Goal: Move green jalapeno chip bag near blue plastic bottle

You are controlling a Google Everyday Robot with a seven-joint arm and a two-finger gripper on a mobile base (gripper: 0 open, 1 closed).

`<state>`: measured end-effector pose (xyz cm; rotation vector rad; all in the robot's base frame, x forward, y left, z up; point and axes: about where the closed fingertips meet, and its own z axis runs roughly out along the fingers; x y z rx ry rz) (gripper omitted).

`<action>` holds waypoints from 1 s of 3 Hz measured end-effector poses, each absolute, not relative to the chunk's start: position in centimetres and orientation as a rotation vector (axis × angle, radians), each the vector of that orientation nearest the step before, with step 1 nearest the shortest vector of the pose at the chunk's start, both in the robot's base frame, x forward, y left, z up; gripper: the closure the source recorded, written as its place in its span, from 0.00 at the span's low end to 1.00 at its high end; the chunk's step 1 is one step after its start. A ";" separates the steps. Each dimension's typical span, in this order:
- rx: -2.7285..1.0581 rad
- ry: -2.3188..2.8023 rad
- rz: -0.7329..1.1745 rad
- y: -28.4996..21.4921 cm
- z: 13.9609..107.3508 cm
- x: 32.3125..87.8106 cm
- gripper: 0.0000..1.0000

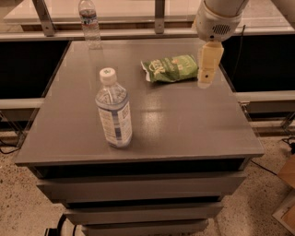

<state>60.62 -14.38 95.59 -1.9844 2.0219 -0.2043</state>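
The green jalapeno chip bag (171, 68) lies flat at the back right of the grey table top (184, 120). The blue plastic bottle (113, 110) stands upright at the front left of the middle, with its white cap marked green and its white-and-blue label. The gripper (205, 81) hangs from the white arm (216, 18) just to the right of the bag's right end, above the table, apart from the bag. The gripper holds nothing that I can see.
A smaller clear bottle (89, 23) with a dark blue label band stands at the table's far left edge. A metal rail and posts (159, 14) run behind the table. The table's right edge is close to the gripper. Drawers sit below the top.
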 end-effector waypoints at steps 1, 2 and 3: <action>-1.961 2.030 -0.178 -15.0 94.7 63.5 0.00; -1.934 2.000 -0.186 -15.3 93.9 66.1 0.00; -1.890 1.957 -0.216 -15.9 93.4 68.5 0.00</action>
